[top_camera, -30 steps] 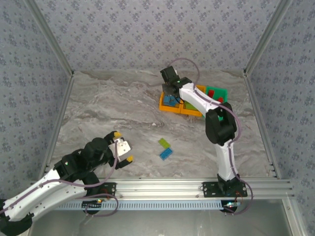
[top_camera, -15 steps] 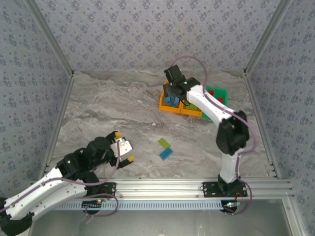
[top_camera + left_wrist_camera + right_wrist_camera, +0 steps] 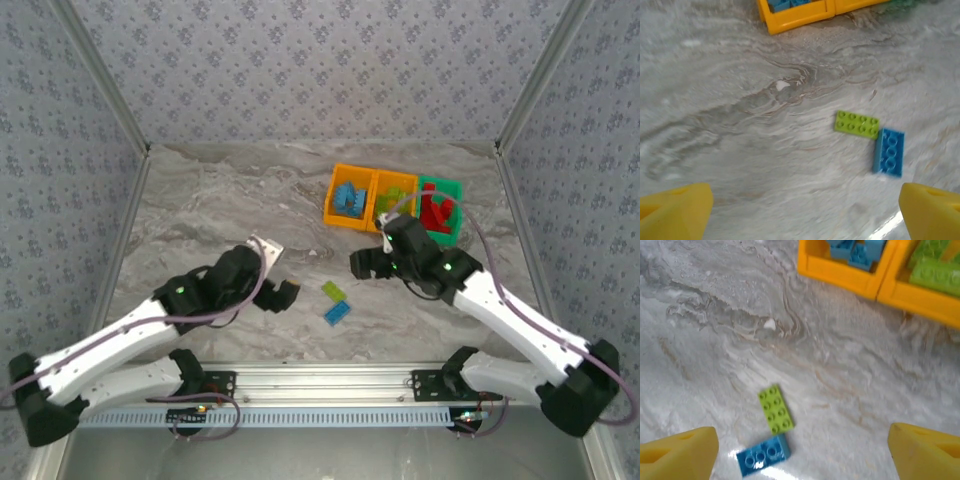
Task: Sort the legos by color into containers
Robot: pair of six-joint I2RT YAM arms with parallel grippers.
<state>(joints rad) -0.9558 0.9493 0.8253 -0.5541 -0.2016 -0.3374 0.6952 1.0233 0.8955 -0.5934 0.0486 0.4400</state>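
The right arm has swung back from the bins to mid-frame in the top view, and the right fingers have gone from under half open to spread wide. The left arm has reached up and rightward from the lower left, so the left fingers now sit just left of the two loose bricks.

Both pairs of fingers are open and hold nothing. In each wrist view the yellow tips sit at the bottom corners with bare bench between them in the left view and the loose blue brick showing between them in the right.

A green brick and a blue brick lie flat on the bench at lower centre of the top view, between the two arms. They lie corner to corner, touching as far as can be told.

The bins stand joined in a row right of centre in the upper half:
- The left orange bin holds blue bricks.
- The middle orange bin holds green bricks.
- The green bin holds red bricks.
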